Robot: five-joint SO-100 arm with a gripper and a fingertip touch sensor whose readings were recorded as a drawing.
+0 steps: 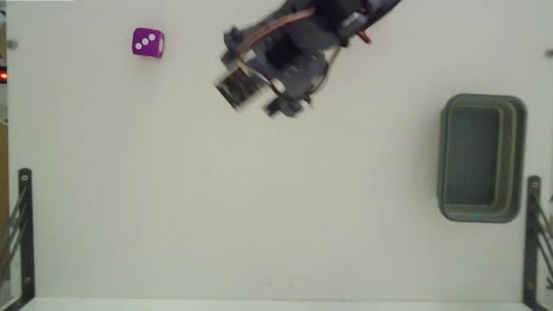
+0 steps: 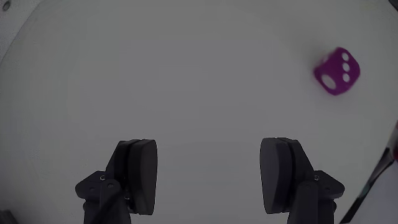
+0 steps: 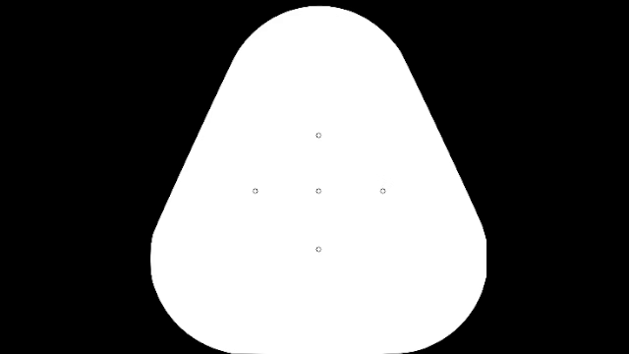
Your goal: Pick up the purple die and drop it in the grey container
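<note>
Fingers (image 2: pixel 208 177): in the wrist view the two dark, rounded finger pads (image 2: pixel 142 174) stand at the bottom of the frame, one at lower left and one at lower right, spread wide apart. Only bare surface shows between them; they hold nothing and touch nothing.

Arm (image 1: pixel 289 52): in the fixed view the dark arm with its brown ribbon cable enters from the top edge, right of centre, and reaches down and left to upper centre of the frame. Its working end is blurred there; finger spacing cannot be read from this view.

Small bright purple die with rounded edges and white dots (image 2: pixel 337 70): in the wrist view it sits in the upper right of the frame, well apart from the fingers and off to the right of the gap between them. Three white dots show on one face and one on another. In the fixed view the purple die (image 1: pixel 148 42) lies in the upper left of the frame, on the surface, to the left of the arm and clear of it, with three dots facing up.

Rectangular grey-green container with rounded corners and a thick rim (image 1: pixel 517 155): it stands at the right of the fixed view, at mid-height, hollow upward, nothing visible inside. It is well apart from both die and arm.

White surface (image 1: pixel 259 199): plain and matt. Black metal brackets (image 1: pixel 24 233) stand at its lower left and lower right edges.
</note>
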